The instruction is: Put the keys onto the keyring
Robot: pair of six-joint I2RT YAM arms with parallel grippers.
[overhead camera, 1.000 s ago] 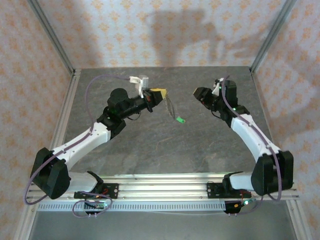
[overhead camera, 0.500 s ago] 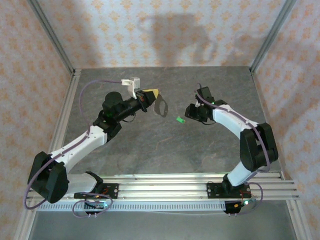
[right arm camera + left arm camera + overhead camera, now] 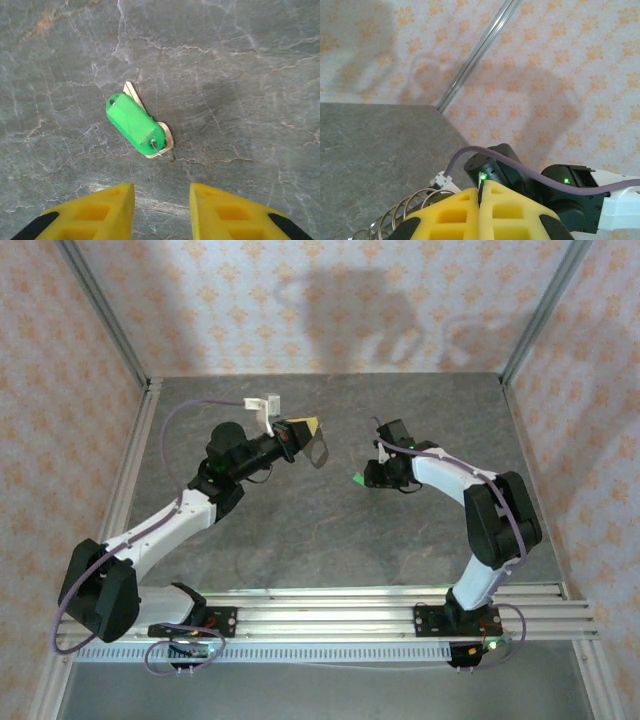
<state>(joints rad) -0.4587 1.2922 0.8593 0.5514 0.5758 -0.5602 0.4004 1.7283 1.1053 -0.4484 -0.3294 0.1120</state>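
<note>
Keyring (image 3: 318,450) is held clamped in the closed left gripper (image 3: 311,426), off the worktop (image 3: 300,540). Green-tagged keys (image 3: 135,125) are laid flat mid-worktop, untouched, under the narrowly parted right gripper (image 3: 162,200).

Green tag (image 3: 134,122) over silvery key (image 3: 130,89); table (image 3: 240,75) — grey, pale veining; right gripper's fingers (image 3: 95,212) yellow; keyring (image 3: 319,452) grey; walls (image 3: 560,75) behind table — pink, orange floral.

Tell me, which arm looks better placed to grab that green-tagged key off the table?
The right one. The right gripper hangs close above the green-tagged key with the jaws apart and nothing between them. The left gripper is shut on the keyring, raised off the table, so it looks busy.
</note>
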